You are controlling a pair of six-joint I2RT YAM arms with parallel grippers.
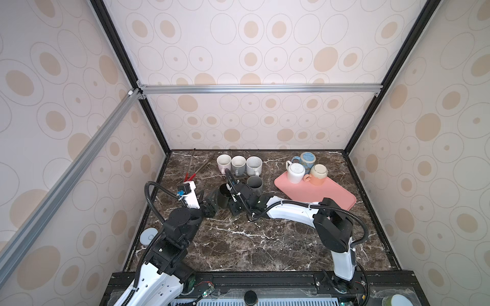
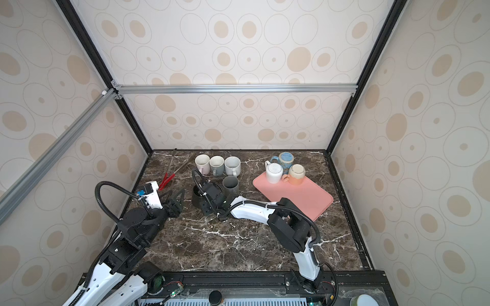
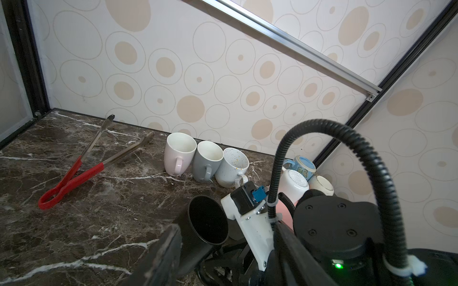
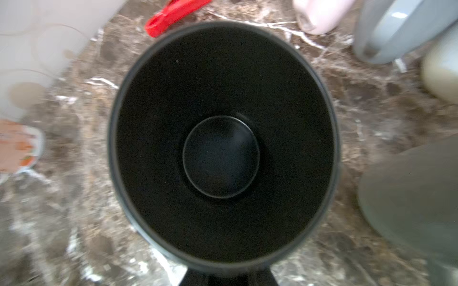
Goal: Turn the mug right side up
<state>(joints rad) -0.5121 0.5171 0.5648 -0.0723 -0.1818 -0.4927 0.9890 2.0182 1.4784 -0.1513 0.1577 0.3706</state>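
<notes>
The black mug is held mouth up, still moving, just above the marble table, left of its middle. My right gripper reaches in from the right and is shut on the mug's near side. In the right wrist view I look straight down into the mug, and the gripper shows only as a dark shape under the rim; its exact hold is hidden. My left gripper stands open just left of the mug. In the left wrist view the mug lies ahead of that gripper, close to one of the fingers.
A grey mug stands upright just right of the black one. Three pale mugs line the back wall. Red-handled tongs lie at the back left. A pink mat at the right carries upside-down white and peach mugs, with a blue one behind.
</notes>
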